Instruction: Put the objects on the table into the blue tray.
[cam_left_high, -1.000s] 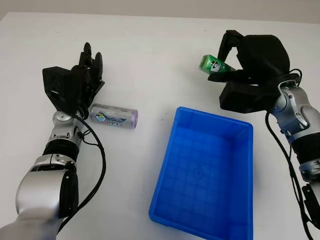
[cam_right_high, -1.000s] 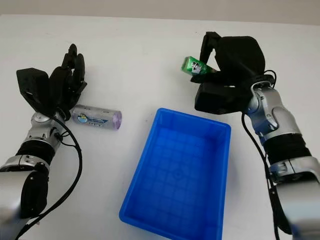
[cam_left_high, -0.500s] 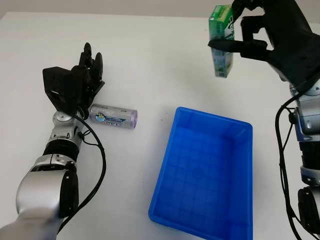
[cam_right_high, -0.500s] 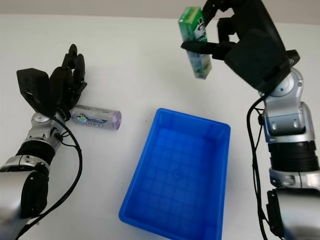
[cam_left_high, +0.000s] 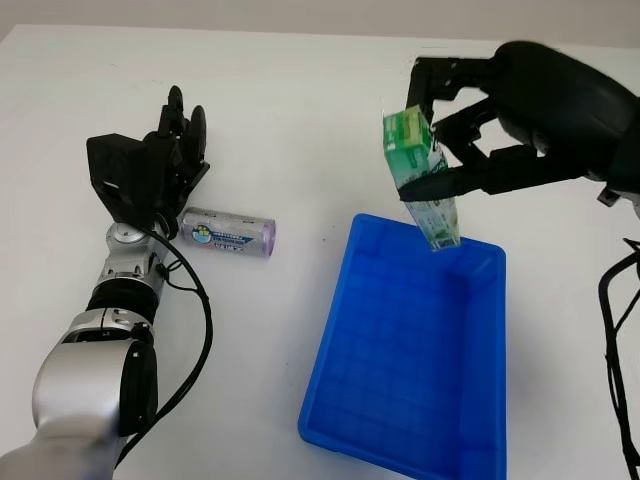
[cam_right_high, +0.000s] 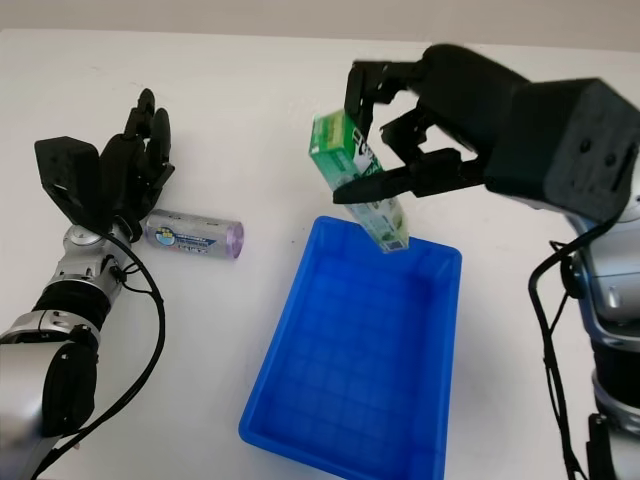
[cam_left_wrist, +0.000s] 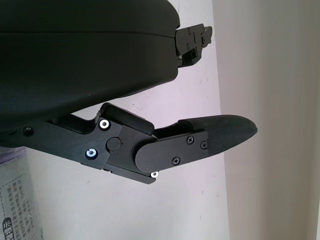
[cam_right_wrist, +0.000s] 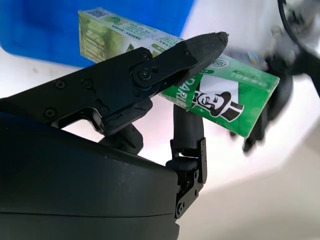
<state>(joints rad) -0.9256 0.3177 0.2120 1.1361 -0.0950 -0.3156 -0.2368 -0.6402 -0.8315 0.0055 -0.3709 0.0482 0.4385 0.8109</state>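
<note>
On the green box (cam_right_wrist: 200, 92) in your right hand (cam_right_wrist: 165, 95) you can read "DAR" by a top-hat man logo; rest is covered. Cylinder's label (cam_left_high: 228, 235): unreadable.

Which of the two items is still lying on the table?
The silver tube, lying on its side beside the open left robot hand. The green box is held by the right robot hand above the blue tray.

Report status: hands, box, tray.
Right hand shut on green box, held above far edge of blue tray. Left hand open, beside silver can on table. Tray holds nothing; drop path unobstructed.
</note>
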